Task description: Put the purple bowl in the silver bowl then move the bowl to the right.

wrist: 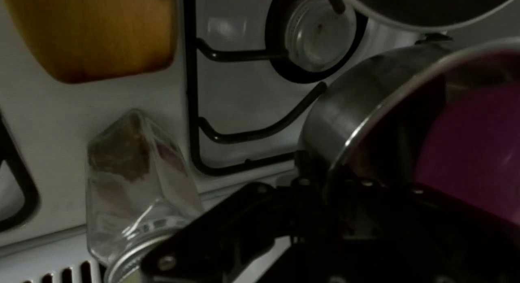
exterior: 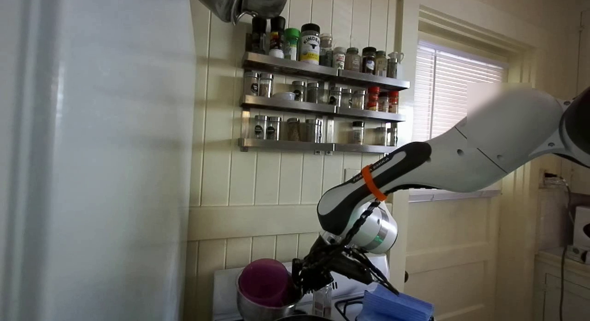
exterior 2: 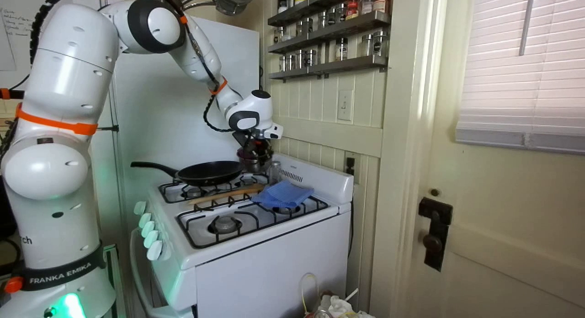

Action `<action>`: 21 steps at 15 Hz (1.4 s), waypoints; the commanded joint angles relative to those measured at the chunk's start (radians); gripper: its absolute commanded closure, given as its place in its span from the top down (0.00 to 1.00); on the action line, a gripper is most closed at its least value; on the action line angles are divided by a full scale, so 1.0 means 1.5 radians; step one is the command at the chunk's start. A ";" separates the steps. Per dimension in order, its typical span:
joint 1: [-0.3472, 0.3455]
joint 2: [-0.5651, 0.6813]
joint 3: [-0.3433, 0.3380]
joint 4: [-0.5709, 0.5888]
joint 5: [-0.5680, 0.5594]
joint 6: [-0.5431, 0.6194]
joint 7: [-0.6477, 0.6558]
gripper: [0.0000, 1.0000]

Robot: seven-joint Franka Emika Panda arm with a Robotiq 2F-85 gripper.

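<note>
The purple bowl (exterior: 265,282) sits tilted inside the silver bowl (exterior: 258,311) in an exterior view. In the wrist view the purple bowl (wrist: 473,149) fills the right side, within the silver bowl (wrist: 345,106). My gripper (wrist: 325,181) straddles the silver bowl's near rim, one finger outside and one inside, and looks shut on it; the fingertips are very dark. The gripper (exterior: 306,284) is at the bowl's side in an exterior view. In an exterior view the silver bowl (exterior 2: 249,165) is over the back burner, partly behind the gripper (exterior 2: 260,154). Whether it touches the grate I cannot tell.
A black skillet (exterior 2: 210,172) is on the stove beside the bowls. A glass jar (wrist: 138,173) stands close to the gripper's outer finger. A wooden utensil (exterior 2: 226,194) lies between the burner grates. A blue cloth (exterior 2: 283,194) lies on another back burner. The stove's back panel (exterior 2: 315,174) is behind.
</note>
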 commanded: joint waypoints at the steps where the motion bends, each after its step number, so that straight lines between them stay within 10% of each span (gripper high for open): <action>1: -0.004 0.001 0.007 -0.001 -0.004 -0.013 -0.012 0.01; 12: -0.042 -0.069 0.011 -0.007 0.038 -0.033 -0.066 0.02; 20: -0.040 -0.235 -0.073 -0.057 -0.044 -0.290 -0.055 0.02; 21: -0.025 -0.160 -0.071 -0.013 -0.024 -0.246 -0.069 0.02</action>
